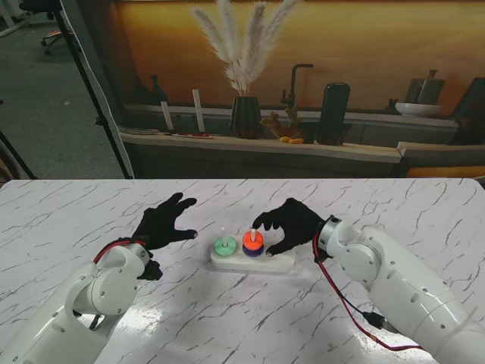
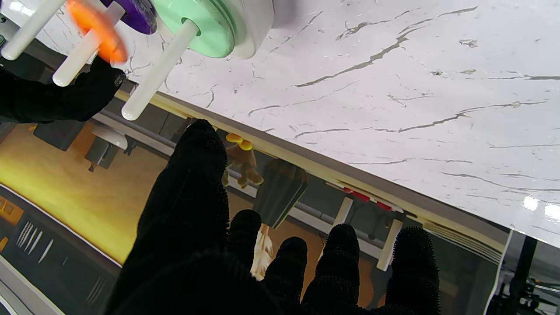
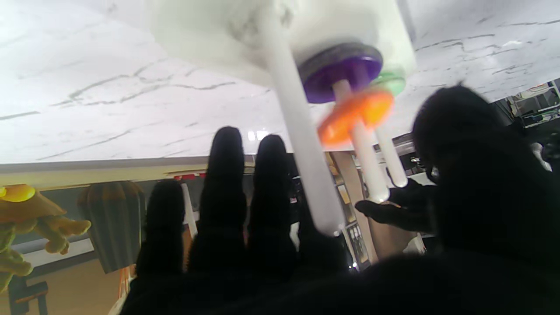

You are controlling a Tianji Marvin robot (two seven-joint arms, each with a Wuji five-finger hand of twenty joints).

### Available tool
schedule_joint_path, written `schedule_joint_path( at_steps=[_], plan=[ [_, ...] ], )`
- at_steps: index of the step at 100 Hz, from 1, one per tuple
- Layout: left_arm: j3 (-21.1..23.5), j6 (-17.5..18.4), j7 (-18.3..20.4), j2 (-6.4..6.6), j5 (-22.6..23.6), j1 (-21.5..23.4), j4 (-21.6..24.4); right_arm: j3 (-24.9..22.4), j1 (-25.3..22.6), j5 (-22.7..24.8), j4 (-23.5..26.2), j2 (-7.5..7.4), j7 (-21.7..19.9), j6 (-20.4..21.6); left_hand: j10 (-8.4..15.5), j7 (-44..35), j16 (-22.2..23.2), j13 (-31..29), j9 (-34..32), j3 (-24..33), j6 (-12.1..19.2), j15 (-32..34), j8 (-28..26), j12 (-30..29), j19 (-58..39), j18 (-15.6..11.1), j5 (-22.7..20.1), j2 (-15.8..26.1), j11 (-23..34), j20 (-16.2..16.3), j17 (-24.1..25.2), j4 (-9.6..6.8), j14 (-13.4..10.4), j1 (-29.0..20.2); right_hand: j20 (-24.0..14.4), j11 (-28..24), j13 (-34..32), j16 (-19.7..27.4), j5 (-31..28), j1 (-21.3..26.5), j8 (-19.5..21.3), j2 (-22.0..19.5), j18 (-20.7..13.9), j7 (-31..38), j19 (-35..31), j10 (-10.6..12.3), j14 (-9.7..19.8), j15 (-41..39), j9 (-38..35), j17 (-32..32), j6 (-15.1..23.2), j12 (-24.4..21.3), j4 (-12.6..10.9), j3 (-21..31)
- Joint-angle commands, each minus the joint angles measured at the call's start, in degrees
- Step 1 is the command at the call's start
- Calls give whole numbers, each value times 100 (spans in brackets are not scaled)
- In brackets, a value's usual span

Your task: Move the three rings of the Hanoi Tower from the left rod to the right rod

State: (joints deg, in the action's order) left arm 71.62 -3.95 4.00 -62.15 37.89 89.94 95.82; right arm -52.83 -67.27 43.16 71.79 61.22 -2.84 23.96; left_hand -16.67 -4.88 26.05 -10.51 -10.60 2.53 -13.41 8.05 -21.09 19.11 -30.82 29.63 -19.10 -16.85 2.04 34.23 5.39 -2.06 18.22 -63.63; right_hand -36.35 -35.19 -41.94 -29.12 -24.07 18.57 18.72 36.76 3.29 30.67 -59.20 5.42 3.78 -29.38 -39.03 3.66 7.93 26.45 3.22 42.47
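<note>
Right robot hand fingers spread, grasping nothing, beside middle rod. Left robot hand released, apart from base. Green ring on left rod; orange ring over purple ring on middle. No readable labels.

White base, mint green ring, orange ring over purple ring, grey-veined white marble table, black-gloved hands

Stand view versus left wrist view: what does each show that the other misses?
Stand only: both arms, the whole white base, the right hand open beside the middle rod. Left wrist only: the orange ring tilted partway up its rod, clear of the purple ring. Both: the green ring, and the left hand open, holding nothing.
</note>
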Motion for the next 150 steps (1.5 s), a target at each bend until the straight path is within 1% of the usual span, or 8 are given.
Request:
schedule_joint_path(
  at_steps=[1,21,46,82,94,104,124,150],
  plan=[
    [-30,97,72,-15,-6,3,-16,-36,-95,16,25,-11,17,17,-16,8,-73,164,45,48,32,-120,-37,-62,261,48,-22,-77,-28,-16,17,-62,-138,-186,56,76,121,50,221,-263,128,147,1835,-149,103,-47,-28,108,172,-144,3,-38,-109,88],
    [-68,119,103,-9,-14,-27,-24,-362,-336,9,221,-28,-40,-80,-19,11,-75,173,52,47,27,-124,-37,-63,265,51,-13,-90,-30,-16,21,-63,-132,-169,49,135,146,49,408,-417,87,99,1857,-328,153,-96,-55,162,277,-169,-32,-32,-115,166],
    [-254,219,263,22,-61,-103,-79,-1117,-888,62,610,-30,-1,-434,-25,18,-98,184,58,27,-1,-148,-38,-66,288,64,10,-144,-33,-23,28,-62,-107,-93,16,108,116,8,380,-412,104,66,1846,-348,154,-123,-68,128,239,-154,-57,2,-85,198],
    [-576,375,571,79,-190,-241,-208,-1853,-1430,77,864,87,642,-922,-20,-35,-133,211,97,16,-38,-177,-103,-73,305,85,18,-358,-45,-15,50,-80,-81,157,-37,106,174,-13,371,-417,138,-86,1857,-327,155,-158,-108,94,264,-163,-75,3,-82,169],
    [-632,459,946,144,-339,-289,-226,-2011,-1544,14,927,125,781,-1047,11,-10,-185,369,309,-11,-57,-264,-127,-105,440,44,119,-405,-105,-61,151,-73,-106,369,-44,107,193,-11,369,-433,143,-108,1859,-320,165,-179,-123,92,278,-182,-59,-3,-85,167],
    [-712,482,1075,171,-366,-330,-277,-2099,-1606,-3,948,135,823,-1090,7,-5,-206,386,337,16,-65,-279,-147,-114,508,49,142,-436,-99,-74,149,-77,-102,426,-51,94,181,-16,353,-421,148,-122,1858,-308,165,-182,-129,74,259,-180,-53,-3,-88,167],
    [-940,511,981,149,-450,-438,-478,-2175,-1672,-17,960,133,807,-1106,3,72,-212,347,344,98,-109,-255,-154,-119,542,56,336,-459,-84,-48,92,-87,-105,459,-65,75,167,-19,331,-424,151,-141,1864,-297,161,-173,-129,57,216,-172,-44,-2,-90,162],
    [-1182,581,523,60,-416,-584,-785,-2202,-1704,-53,976,138,805,-1118,35,30,-134,132,133,274,-101,-131,-222,-69,229,127,265,-543,-21,201,-74,-71,-76,489,-80,51,132,-27,294,-418,158,-151,1867,-278,151,-154,-122,29,154,-160,-38,8,-90,153]
  ],
)
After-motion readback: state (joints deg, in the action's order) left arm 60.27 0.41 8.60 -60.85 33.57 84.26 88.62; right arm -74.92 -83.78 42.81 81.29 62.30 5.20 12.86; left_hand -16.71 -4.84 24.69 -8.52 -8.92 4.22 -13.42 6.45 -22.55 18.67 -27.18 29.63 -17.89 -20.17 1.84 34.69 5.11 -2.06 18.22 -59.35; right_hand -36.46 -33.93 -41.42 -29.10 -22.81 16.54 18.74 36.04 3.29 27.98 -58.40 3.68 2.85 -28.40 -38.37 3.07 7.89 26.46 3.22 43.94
